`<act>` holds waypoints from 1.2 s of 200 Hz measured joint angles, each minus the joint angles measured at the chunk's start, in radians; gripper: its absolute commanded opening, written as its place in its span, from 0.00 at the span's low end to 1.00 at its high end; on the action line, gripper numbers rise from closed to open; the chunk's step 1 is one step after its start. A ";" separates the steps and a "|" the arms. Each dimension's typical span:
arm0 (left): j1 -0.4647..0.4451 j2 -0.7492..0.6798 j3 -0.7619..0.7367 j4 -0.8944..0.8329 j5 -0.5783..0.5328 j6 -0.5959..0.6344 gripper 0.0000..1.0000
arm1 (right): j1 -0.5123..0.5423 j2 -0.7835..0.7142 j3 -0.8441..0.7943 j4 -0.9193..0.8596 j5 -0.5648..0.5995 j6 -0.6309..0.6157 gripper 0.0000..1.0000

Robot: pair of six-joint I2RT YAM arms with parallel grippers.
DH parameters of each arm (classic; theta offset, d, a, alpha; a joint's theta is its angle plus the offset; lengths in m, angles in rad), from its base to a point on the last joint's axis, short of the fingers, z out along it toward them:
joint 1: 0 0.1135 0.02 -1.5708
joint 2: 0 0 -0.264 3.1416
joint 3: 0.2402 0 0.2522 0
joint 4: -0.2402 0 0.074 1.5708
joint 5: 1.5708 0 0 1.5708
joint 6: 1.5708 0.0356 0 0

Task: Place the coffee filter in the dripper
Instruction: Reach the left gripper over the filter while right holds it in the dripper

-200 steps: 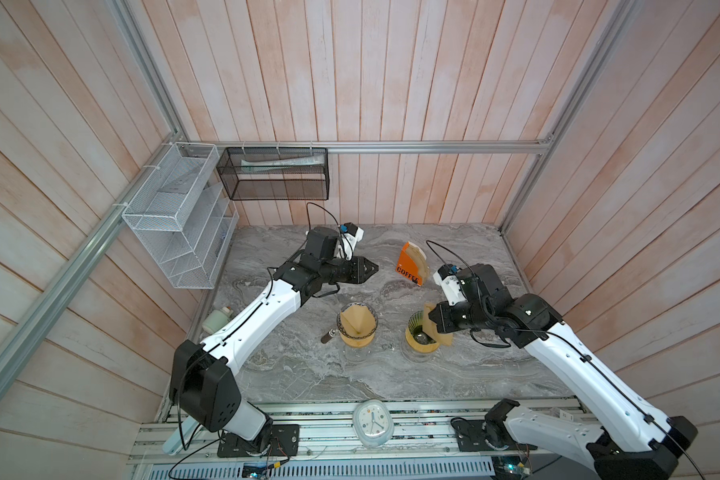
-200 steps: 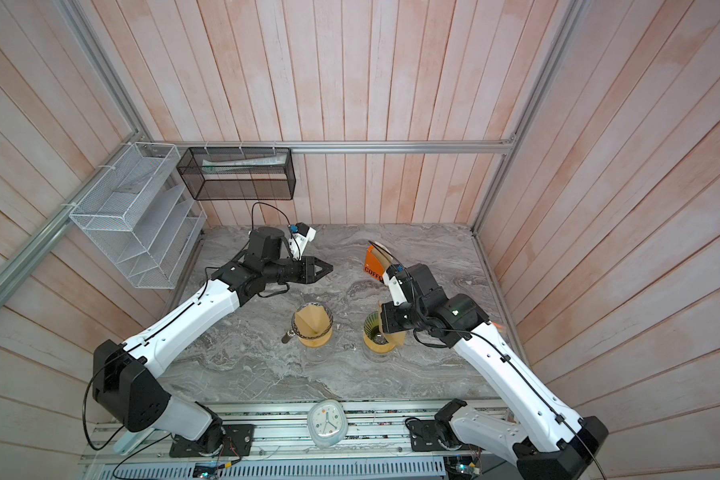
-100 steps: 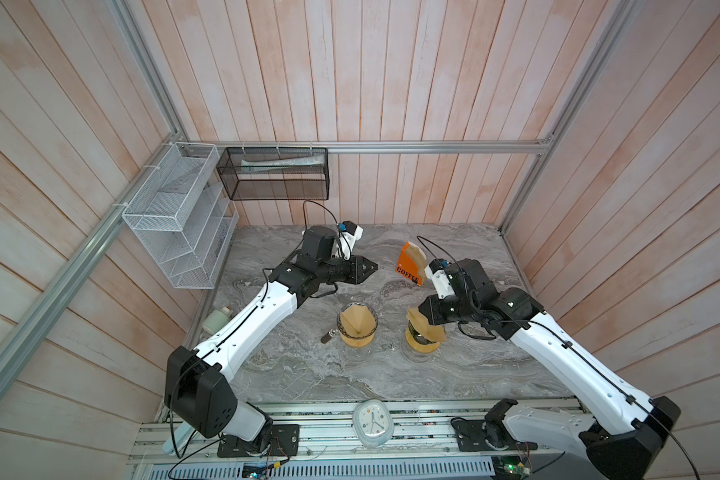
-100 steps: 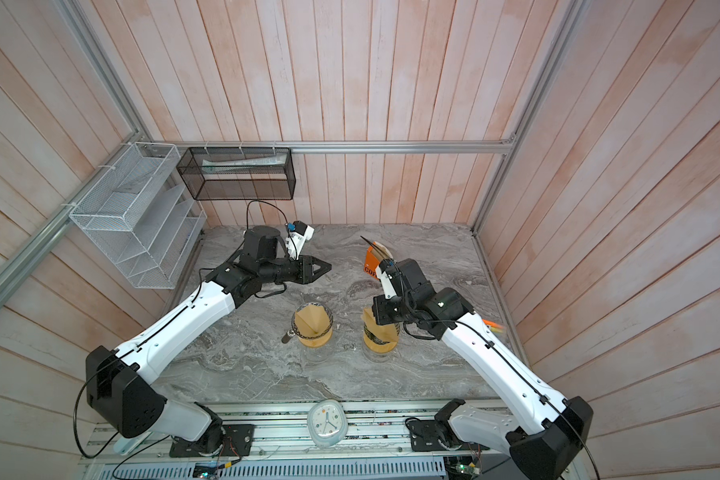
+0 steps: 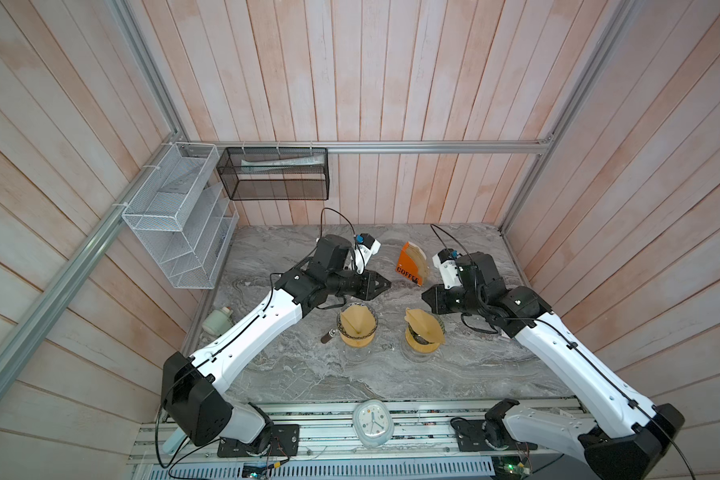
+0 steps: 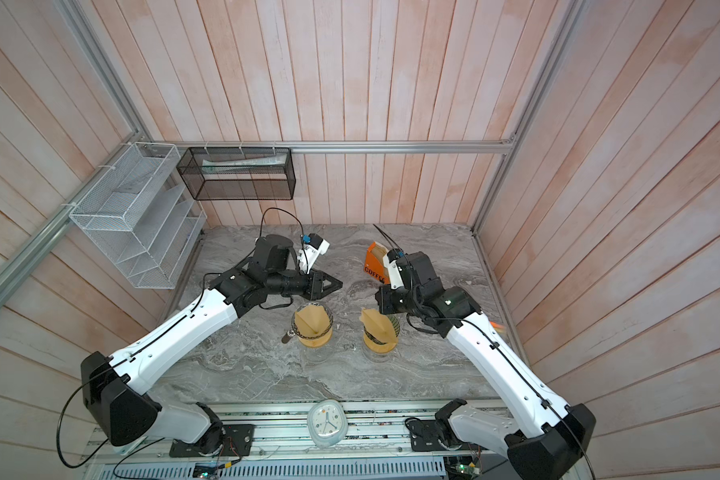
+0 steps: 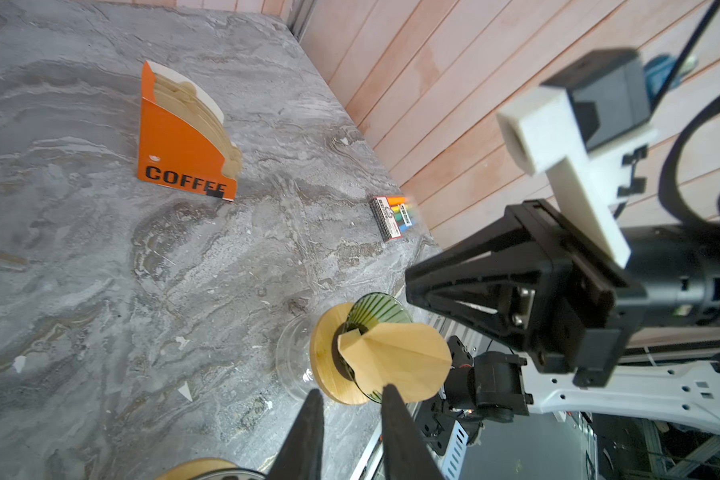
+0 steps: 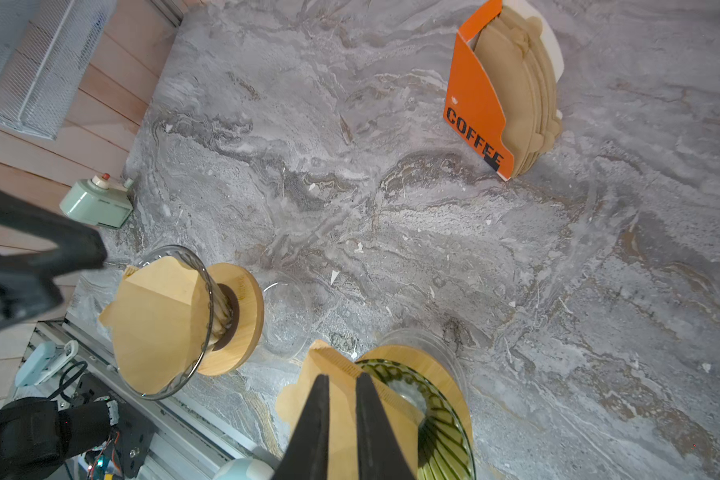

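The right gripper (image 8: 341, 376) hangs close by the green dripper (image 8: 441, 415), its jaws a narrow slit apart with nothing between them. The coffee filter (image 5: 425, 328), right of centre in both top views, sits in that dripper but tilted, one edge jutting past the rim. I judge it placed, not fully seated. The left gripper (image 7: 351, 390), narrowly parted and empty, hovers near the clear dripper (image 8: 242, 320), where a second filter (image 8: 159, 324) looks settled.

Lab test cell: plank walls (image 5: 391, 62), aluminium frame (image 5: 433, 146), marbled surface (image 5: 308, 374), wire rack (image 5: 175, 216), robot arms (image 5: 258, 328) bolted to rail (image 5: 329, 428).
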 measured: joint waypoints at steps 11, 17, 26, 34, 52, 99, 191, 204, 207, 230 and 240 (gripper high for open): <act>-0.029 0.000 0.013 -0.018 -0.015 -0.004 0.28 | -0.021 -0.021 0.000 0.004 -0.015 -0.004 0.14; -0.045 -0.002 0.016 -0.021 -0.026 -0.010 0.28 | -0.032 -0.033 -0.002 0.007 -0.023 -0.006 0.14; -0.067 -0.006 0.017 -0.027 -0.036 -0.019 0.28 | -0.047 -0.053 -0.010 0.017 -0.039 -0.012 0.14; -0.084 -0.007 0.017 -0.030 -0.043 -0.027 0.28 | -0.057 -0.068 -0.019 0.024 -0.053 -0.017 0.14; -0.129 -0.008 0.017 -0.039 -0.068 -0.050 0.27 | -0.065 -0.092 -0.046 0.037 -0.087 -0.025 0.13; -0.225 -0.008 0.011 -0.054 -0.124 -0.101 0.27 | -0.065 -0.103 -0.138 0.062 -0.140 -0.034 0.11; -0.265 0.078 -0.067 0.068 -0.134 -0.180 0.27 | -0.065 -0.112 -0.210 0.063 -0.148 -0.050 0.05; -0.265 0.089 -0.067 0.082 -0.134 -0.183 0.27 | -0.065 -0.111 -0.213 0.063 -0.147 -0.050 0.05; -0.265 0.092 -0.067 0.086 -0.134 -0.183 0.27 | -0.065 -0.111 -0.213 0.063 -0.147 -0.050 0.05; -0.265 0.111 -0.067 0.104 -0.133 -0.183 0.27 | -0.065 -0.111 -0.216 0.063 -0.142 -0.050 0.05; -0.265 0.120 -0.067 0.109 -0.133 -0.183 0.26 | -0.065 -0.111 -0.216 0.064 -0.139 -0.050 0.05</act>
